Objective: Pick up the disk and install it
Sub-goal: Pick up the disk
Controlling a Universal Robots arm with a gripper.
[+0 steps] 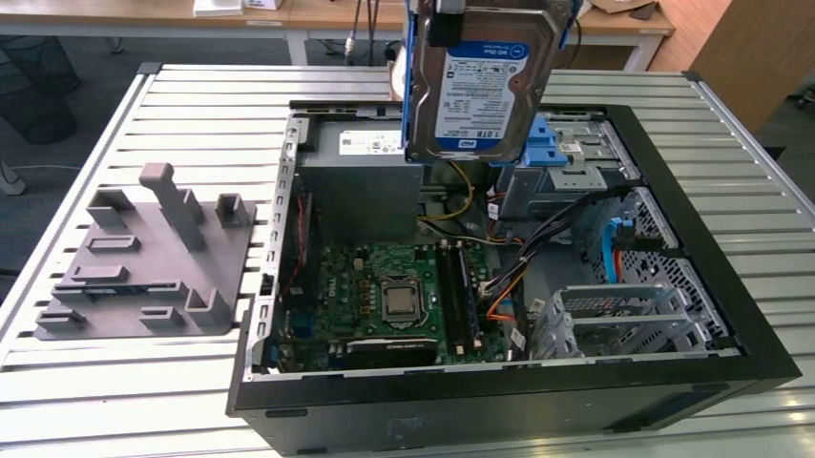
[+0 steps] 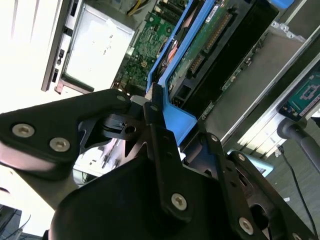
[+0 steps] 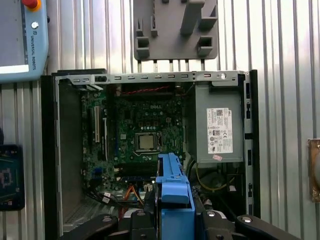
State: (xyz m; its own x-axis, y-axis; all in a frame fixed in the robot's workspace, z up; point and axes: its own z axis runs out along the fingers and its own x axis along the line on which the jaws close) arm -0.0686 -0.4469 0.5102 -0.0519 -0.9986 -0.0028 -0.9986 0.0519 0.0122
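The fingers [image 2: 162, 145] clamp the disk [image 1: 482, 86] upright, long axis vertical, above the case [image 1: 510, 410].

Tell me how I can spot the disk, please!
Find the big open black computer case on the metal table. Hanging above it is the disk: a flat silver slab with a white-and-blue label and blue side rails, unlike the bigger grey box inside the case.
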